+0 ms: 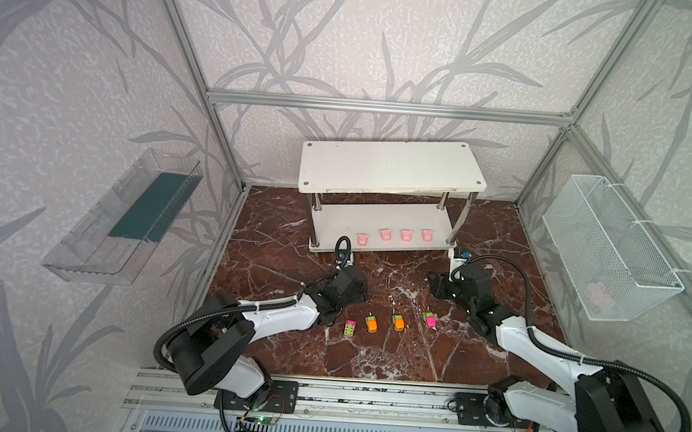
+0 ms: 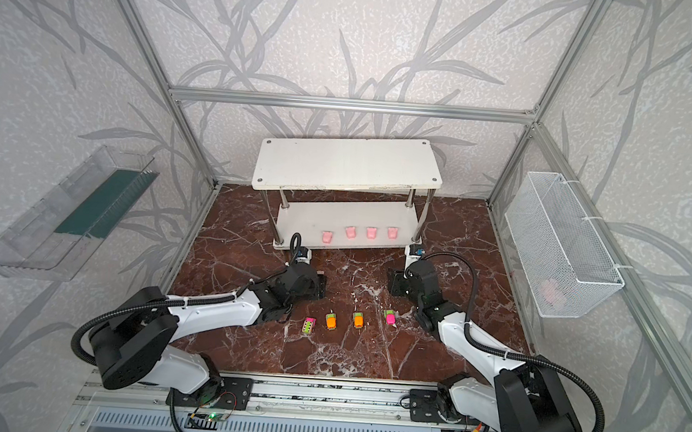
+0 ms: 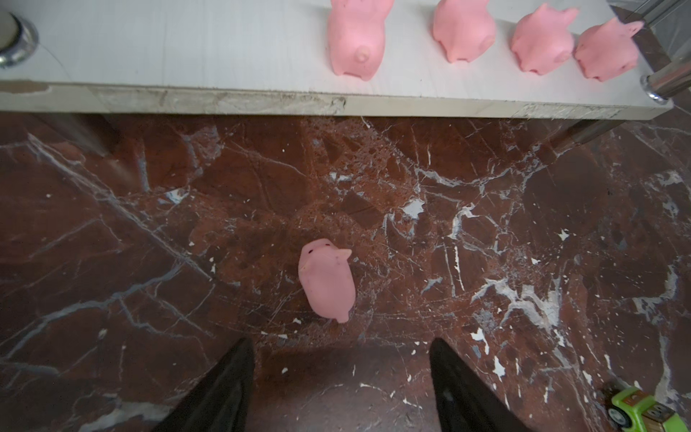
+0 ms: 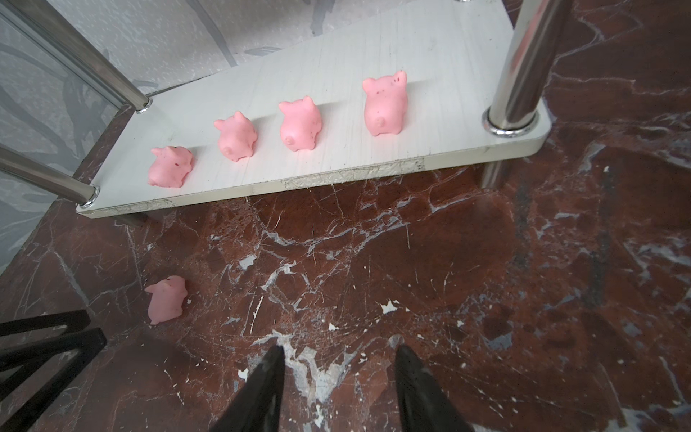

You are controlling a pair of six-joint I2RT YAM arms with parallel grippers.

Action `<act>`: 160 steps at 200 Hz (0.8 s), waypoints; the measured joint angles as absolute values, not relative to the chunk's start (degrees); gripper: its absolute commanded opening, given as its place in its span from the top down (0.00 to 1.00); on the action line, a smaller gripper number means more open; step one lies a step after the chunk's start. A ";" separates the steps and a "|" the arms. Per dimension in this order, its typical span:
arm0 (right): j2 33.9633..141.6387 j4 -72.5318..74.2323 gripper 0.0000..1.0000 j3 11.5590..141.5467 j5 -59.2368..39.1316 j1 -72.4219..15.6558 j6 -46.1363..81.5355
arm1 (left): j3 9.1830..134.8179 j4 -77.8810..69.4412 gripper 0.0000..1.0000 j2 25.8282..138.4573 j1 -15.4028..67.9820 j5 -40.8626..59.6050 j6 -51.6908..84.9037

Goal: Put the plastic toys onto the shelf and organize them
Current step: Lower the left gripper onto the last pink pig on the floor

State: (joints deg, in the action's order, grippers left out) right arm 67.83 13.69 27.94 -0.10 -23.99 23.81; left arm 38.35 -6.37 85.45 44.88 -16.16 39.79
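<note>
The white two-tier shelf point(image 1: 389, 166) stands at the back. Several pale pink pig-shaped toys point(image 1: 406, 235) stand in a row on its lower board point(image 4: 336, 123). One more pink pig point(image 3: 326, 284) lies on the marble floor just ahead of my left gripper point(image 3: 342, 344), which is open and holds nothing. The same pig point(image 4: 166, 299) shows in the right wrist view. My right gripper point(image 4: 338, 351) is open over bare floor near the shelf's right front post point(image 4: 523, 74). Several neon toy cars point(image 1: 371, 324) sit in a row on the floor between the arms.
A clear plastic tray point(image 1: 123, 218) hangs on the left wall. On the right wall hangs a white wire basket point(image 1: 609, 248) with something pink inside. Aluminium frame posts border the floor. A green car point(image 3: 635, 411) lies close to the left gripper.
</note>
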 measured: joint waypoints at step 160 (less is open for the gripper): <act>67.85 13.69 0.51 27.73 -0.08 -23.99 23.79 | 47.64 -1.26 0.38 99.66 46.61 -22.92 51.07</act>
State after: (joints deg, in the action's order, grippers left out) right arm 67.85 13.69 27.73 -0.08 -23.99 23.79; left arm 47.64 -1.26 99.66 46.61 -22.92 51.07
